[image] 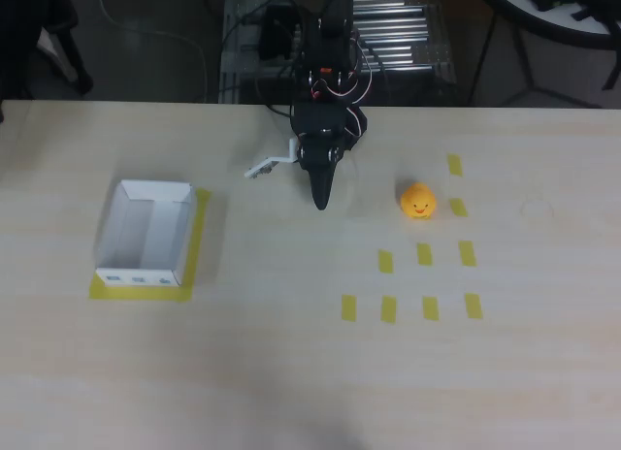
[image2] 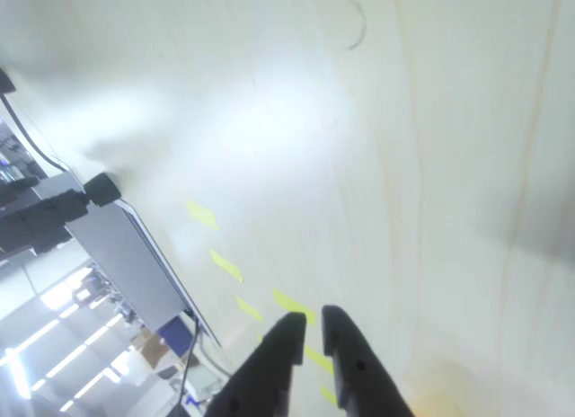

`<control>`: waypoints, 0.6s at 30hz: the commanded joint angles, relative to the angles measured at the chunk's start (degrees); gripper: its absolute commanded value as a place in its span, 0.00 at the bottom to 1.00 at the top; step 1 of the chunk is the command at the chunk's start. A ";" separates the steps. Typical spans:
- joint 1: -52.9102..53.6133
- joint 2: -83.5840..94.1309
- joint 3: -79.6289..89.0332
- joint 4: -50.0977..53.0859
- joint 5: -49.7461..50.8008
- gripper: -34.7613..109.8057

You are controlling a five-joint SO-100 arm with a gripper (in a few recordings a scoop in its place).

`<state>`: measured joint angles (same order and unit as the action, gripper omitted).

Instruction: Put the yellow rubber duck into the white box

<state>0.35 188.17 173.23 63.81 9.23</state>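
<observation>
The yellow rubber duck (image: 418,200) stands on the pale wooden table, right of centre in the overhead view, its face showing. At the left, the white box (image: 141,274) sits open-topped on a yellow tape patch, with nothing inside it. My black gripper (image: 320,204) points down the picture between the two, about a hand's width left of the duck and apart from it. Its fingers taper to one tip. In the wrist view my gripper (image2: 310,330) shows its fingertips (image2: 286,338) almost together, with nothing between them.
Several yellow tape rectangles (image: 425,254) lie in rows below and beside the duck. A small white plate (image: 267,166) sticks out from the arm towards the left of the overhead view. Cables and a metal rack (image: 393,33) lie beyond the table's far edge.
</observation>
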 commanded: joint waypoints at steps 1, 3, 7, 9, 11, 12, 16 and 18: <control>-0.35 2.99 -0.62 -0.18 -2.11 0.24; 0.18 2.99 -3.60 0.26 -2.99 0.24; 0.09 2.99 -10.63 3.52 -3.43 0.24; -0.62 2.99 -13.54 5.36 -3.43 0.24; -1.23 2.99 -15.73 6.59 -3.43 0.24; -1.41 2.99 -16.61 6.94 -3.34 0.24; -1.93 2.99 -19.69 7.47 -3.34 0.24; -2.55 2.99 -20.83 7.56 -3.43 0.24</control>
<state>-0.18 188.17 160.31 70.66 5.54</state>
